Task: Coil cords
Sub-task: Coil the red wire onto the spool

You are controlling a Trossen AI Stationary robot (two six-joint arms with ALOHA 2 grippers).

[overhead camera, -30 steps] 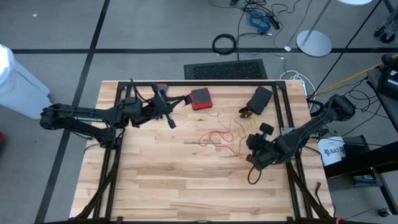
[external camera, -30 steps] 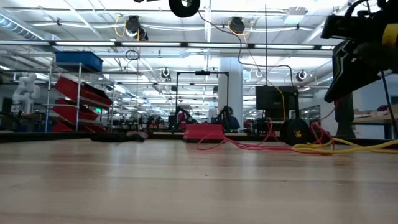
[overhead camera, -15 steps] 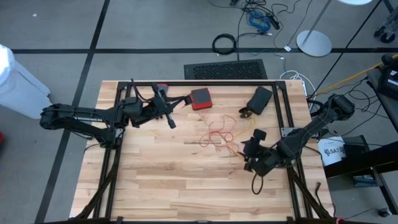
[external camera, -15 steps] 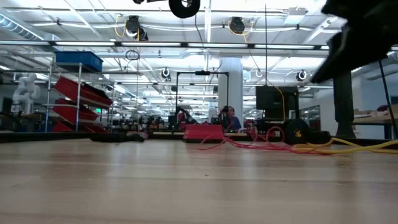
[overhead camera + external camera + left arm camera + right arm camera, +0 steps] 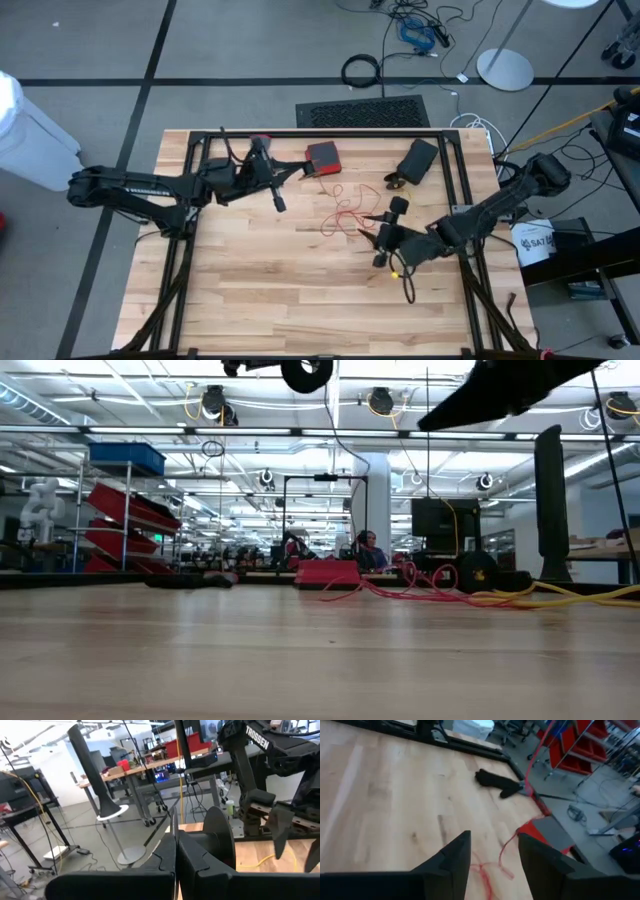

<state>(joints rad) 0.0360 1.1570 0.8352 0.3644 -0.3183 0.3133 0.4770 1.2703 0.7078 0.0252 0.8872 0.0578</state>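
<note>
Fingers of the right gripper stand apart with nothing between them, filling the lower middle of the right wrist view; through the gap, the red cord runs on the wood away toward the upper right of that frame. In the high view that gripper sits right of centre, pointing toward frame left, and the cords lie in a loose tangle just beyond it, slightly up-frame; red loops are plain there, while a yellow strand shows best at the right of the low view. The tangle's long axis runs from lower right to upper left in the high view, toward the red box near the table's top edge. The right arm, stretched low from the frame's right edge, is clearly the nearer; I judge a short reach forward would bring the red strand between its jaws.

The left gripper, farther up-frame and left of the tangle, is closed and empty. The black glove lies far off near the table's edge.
</note>
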